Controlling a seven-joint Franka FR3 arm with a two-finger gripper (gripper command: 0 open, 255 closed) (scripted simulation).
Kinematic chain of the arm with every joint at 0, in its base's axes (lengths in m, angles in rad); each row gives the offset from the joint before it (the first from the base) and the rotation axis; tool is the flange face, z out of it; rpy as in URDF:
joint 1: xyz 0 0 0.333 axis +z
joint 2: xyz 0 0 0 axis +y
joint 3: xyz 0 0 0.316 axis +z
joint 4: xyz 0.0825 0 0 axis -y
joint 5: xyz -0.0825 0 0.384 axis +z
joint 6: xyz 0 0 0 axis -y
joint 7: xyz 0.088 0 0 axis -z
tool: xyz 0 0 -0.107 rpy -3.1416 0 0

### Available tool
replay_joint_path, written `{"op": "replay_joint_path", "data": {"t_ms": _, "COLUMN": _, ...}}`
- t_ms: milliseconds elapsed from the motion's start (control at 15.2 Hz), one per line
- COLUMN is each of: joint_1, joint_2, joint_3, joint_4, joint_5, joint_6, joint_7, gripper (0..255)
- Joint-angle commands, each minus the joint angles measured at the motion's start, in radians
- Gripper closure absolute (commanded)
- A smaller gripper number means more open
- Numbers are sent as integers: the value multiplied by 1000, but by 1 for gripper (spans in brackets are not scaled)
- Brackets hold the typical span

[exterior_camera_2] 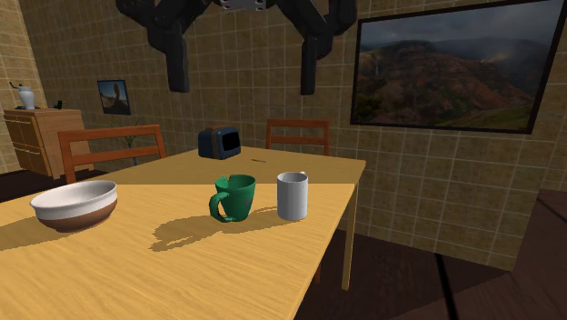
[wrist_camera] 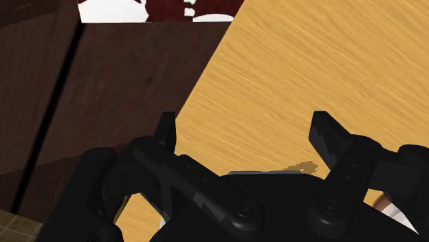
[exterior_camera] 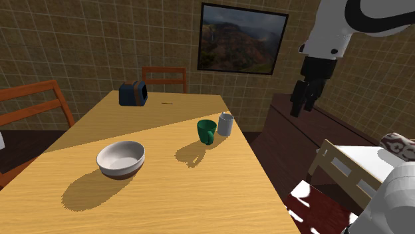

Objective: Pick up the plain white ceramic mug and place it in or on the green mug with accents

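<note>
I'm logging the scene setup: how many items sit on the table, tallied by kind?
Mugs: 2 (green mug, white mug)
Bowls: 1 (white-and-brown bowl)
Appliances: 1 (dark blue boxy appliance)
Other: 1 (small thin pencil-like item)
Total: 5

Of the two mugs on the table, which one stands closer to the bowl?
The green mug; the white mug stands beyond it, away from the bowl.

The arm (exterior_camera: 332, 33) is smooth white with rounded shells and a dark band curving across one joint. Its gripper (exterior_camera: 301, 106) is all black and angular, with two blocky fingers (wrist_camera: 328, 137) and round pivot bolts on the knuckles.
</note>
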Motion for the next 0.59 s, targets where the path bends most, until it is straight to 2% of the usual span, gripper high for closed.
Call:
{"op": "replay_joint_path", "data": {"t_ms": 0, "joint_1": 0, "joint_2": 0, "joint_3": 0, "joint_4": 0, "joint_5": 0, "joint_6": 0, "joint_7": 0, "gripper": 0}}
{"op": "replay_joint_path", "data": {"t_ms": 528, "joint_1": 3, "joint_2": 243, "joint_3": -50, "joint_4": 17, "joint_5": -44, "joint_6": 246, "joint_7": -127, "gripper": 0}}
